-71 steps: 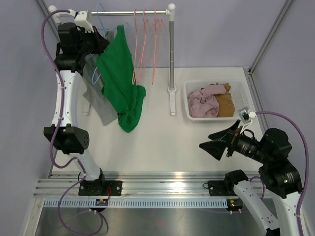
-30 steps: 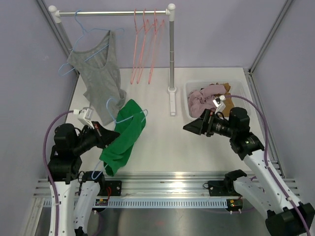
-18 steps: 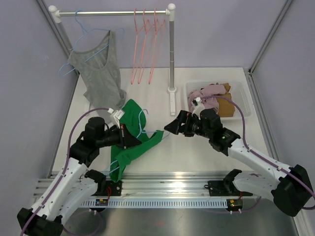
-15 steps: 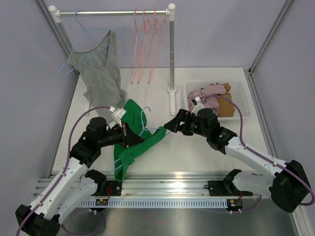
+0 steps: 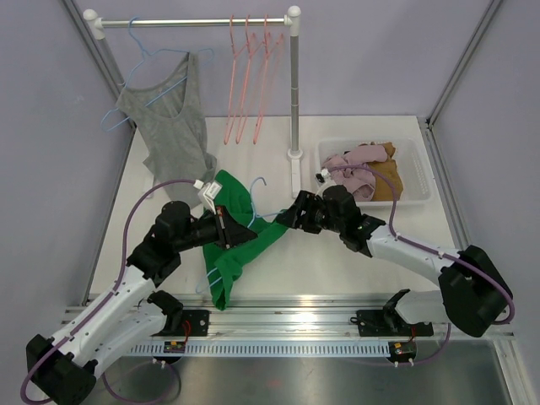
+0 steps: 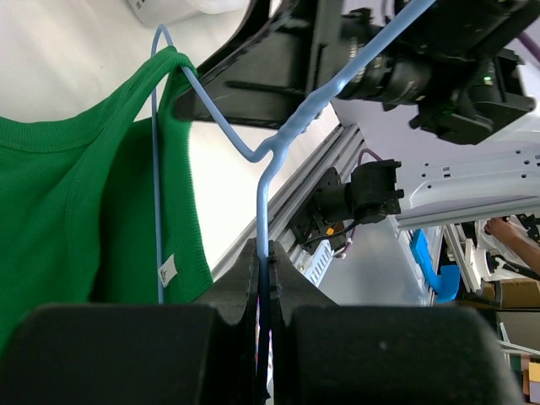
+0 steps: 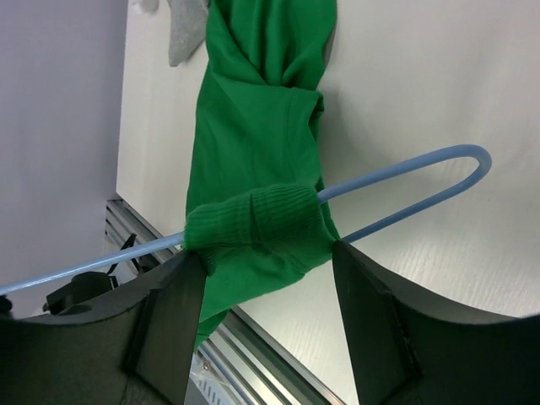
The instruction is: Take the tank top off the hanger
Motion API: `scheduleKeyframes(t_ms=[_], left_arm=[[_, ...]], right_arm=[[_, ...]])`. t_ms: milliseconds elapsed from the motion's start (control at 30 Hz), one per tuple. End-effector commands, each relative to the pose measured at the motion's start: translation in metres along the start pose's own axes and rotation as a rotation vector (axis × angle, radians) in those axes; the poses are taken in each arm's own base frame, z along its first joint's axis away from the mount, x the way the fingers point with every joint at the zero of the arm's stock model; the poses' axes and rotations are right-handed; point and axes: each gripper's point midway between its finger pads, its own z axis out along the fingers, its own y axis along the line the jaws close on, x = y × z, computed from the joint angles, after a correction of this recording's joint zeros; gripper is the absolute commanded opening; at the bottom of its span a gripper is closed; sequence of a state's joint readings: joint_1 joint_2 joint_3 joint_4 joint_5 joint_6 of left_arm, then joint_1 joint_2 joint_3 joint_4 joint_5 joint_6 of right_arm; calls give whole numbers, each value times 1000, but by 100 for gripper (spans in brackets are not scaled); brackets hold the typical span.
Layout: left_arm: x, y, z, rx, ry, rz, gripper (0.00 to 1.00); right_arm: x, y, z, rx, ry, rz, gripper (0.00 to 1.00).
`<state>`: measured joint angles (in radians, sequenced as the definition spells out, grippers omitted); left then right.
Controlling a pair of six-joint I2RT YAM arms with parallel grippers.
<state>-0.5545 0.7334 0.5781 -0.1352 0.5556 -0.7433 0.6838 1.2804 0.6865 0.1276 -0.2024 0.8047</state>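
left wrist: the hanger point(image 6: 261, 207) is clamped by the left fingers point(image 6: 239, 283), steadied so the tank top point(image 7: 253, 126), its strap straddled by the parted right fingers point(image 7: 160, 337), can be slid off.

We found the green tank top point(image 5: 229, 272) crumpled and draped along the light-blue wire hanger point(image 7: 411, 171). One ribbed strap was bunched around the wire, and the hanger's curved end was bare beyond it.
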Motion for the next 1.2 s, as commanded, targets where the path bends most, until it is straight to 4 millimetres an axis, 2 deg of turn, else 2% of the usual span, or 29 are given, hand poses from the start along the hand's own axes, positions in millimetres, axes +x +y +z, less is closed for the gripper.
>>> scheduleKeyframes(t_ms=[0,33,100,133,233,433,467,600,767,933,1000,1033,1100,1167], left_arm=[[-26,-29,-4,88,-91,59,0],[-26,-29,-4,83,-88,59,0],[-26,-31,-5,88,-89,63,0],[-26,-32,-6,91,-86,63,0],[-26,-26,-7,50,-90,73,0],[-18,-8,-10,-42,-47,106,0],[-17,-8,-11,-41,-40,123,0],[-7,-10,-16,-33,5,140,0],[-2,-23,-29,10,8,162,0],[-3,-51,-50,75,-9,197,0],[-7,-64,-60,108,-32,219,0],[-12,-74,-65,130,-50,234,0],[-24,-91,-69,175,-92,270,0],[-30,-116,-74,271,-100,285,0]], right_arm=[[-8,21,10,-70,-22,-48,67],[-6,19,11,-66,-17,-48,65],[-5,15,15,-58,-20,-53,52],[-5,13,15,-51,-19,-55,36],[-8,9,14,-20,-31,-75,15],[-17,-6,3,79,-74,-132,10],[-20,-14,0,127,-80,-154,1],[-34,-39,-9,292,-115,-228,0],[-65,-70,-23,471,-160,-276,0],[-85,-82,-34,490,-143,-259,0],[-91,-74,-40,464,-145,-269,0],[-88,-65,-40,415,-120,-282,0],[-88,-38,-43,310,-101,-301,0],[-84,-2,-50,151,-67,-325,0]])
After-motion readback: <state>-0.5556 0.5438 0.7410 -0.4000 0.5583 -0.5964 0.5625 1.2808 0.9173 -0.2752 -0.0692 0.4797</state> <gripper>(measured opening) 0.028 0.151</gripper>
